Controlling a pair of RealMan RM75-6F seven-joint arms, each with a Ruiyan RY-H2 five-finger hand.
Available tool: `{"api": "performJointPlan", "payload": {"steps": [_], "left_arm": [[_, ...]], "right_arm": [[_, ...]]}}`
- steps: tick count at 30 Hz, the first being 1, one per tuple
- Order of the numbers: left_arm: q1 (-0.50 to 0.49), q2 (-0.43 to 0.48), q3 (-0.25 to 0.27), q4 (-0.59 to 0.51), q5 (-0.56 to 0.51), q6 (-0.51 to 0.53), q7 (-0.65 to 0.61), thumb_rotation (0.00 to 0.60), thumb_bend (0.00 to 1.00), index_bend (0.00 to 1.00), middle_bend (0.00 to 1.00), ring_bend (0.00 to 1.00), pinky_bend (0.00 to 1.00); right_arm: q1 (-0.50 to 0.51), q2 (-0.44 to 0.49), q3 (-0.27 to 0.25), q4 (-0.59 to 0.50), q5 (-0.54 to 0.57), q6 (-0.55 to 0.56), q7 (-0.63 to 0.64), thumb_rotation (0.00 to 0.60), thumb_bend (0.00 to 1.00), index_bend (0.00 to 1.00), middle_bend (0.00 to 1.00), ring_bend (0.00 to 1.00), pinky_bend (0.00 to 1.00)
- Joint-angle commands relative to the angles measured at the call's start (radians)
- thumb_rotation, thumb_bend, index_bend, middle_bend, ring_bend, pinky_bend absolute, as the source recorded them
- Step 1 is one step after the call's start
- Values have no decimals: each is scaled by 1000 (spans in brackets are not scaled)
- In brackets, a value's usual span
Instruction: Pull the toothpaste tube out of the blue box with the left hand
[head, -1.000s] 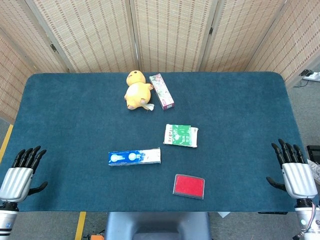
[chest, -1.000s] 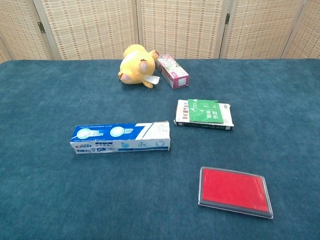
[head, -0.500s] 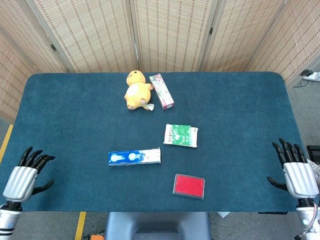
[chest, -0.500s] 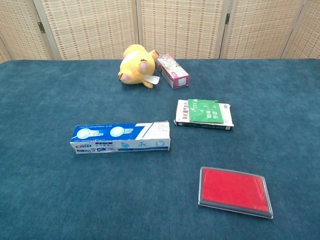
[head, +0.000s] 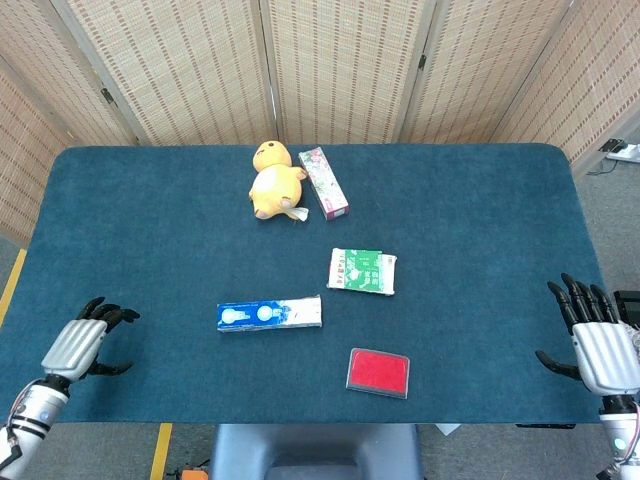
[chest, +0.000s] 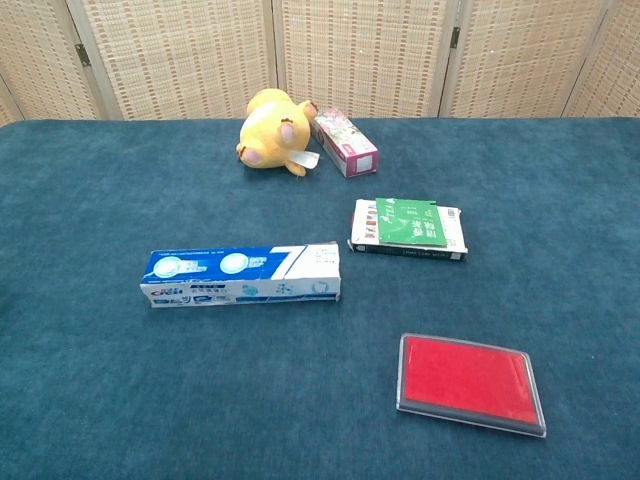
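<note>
- Woven rattan screen panels (head: 340, 70) stand behind a table covered in dark teal cloth (head: 150, 220), which fills most of both views.
- Near the table's middle lies the long blue-and-white toothpaste box (head: 269, 313) (chest: 241, 275), flat on its side with its length running left to right; the tube itself cannot be seen, and whether the box ends are open cannot be told.
- Just right of the toothpaste box and a little further back rests a flat green-and-white carton (head: 362, 270) (chest: 408, 228), apart from it.
- Nearer the front edge than the toothpaste box, and to its right, sits a flat red rectangular pad in a clear-rimmed case (head: 378, 372) (chest: 470, 383).
- Well behind the toothpaste box, near the far edge, a yellow plush toy (head: 273, 180) (chest: 272, 131) lies touching or just beside a slim pink floral box (head: 323, 182) (chest: 343, 144).
- Well to the left of the toothpaste box, at the near left corner of the table, the left hand (head: 80, 342) hovers with its dark fingers (head: 112, 314) bent forward and apart, gripping nothing.
- Well to the right of the toothpaste box, over the table's near right corner, the right hand (head: 598, 348) is held level with fingers spread and nothing in it.
- Neither hand shows in the chest view.
</note>
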Motion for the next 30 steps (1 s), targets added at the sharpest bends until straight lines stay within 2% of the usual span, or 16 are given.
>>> {"api": "performJointPlan", "payload": {"steps": [1,3,9,15,18,23,30], "left_arm": [[-77,3,-56,-89,-168,-66,107,600,195,278,347,186,80],[-93,-39,-78,-123,-246,-44,193,600,195,282,347,186,81],[-154,-168,-100,-186,-446,41,501,600,194,277,342,183,83],[-245,-265,-118,-190,-651,93,736,600,194,252,317,176,82],[-296,-311,-132,-187,-729,121,833,600,194,244,317,176,76],[-351,-361,-167,-189,-826,145,883,600,193,244,317,176,92],[-391,-398,-171,-142,-894,125,886,600,194,243,317,169,83]], "right_arm": [[-2,6,-4,4,-15,9,18,600,204,0,0,0,0],[-3,8,-4,9,-28,19,35,600,204,0,0,0,0],[-10,13,-9,20,-47,36,67,600,204,0,0,0,0],[-19,20,-7,23,-50,57,96,600,204,0,0,0,0],[-22,22,7,20,-2,46,87,600,204,0,0,0,0],[-26,38,35,20,57,38,128,600,204,0,0,0,0],[-51,58,45,32,56,76,214,600,205,0,0,0,0]]}}
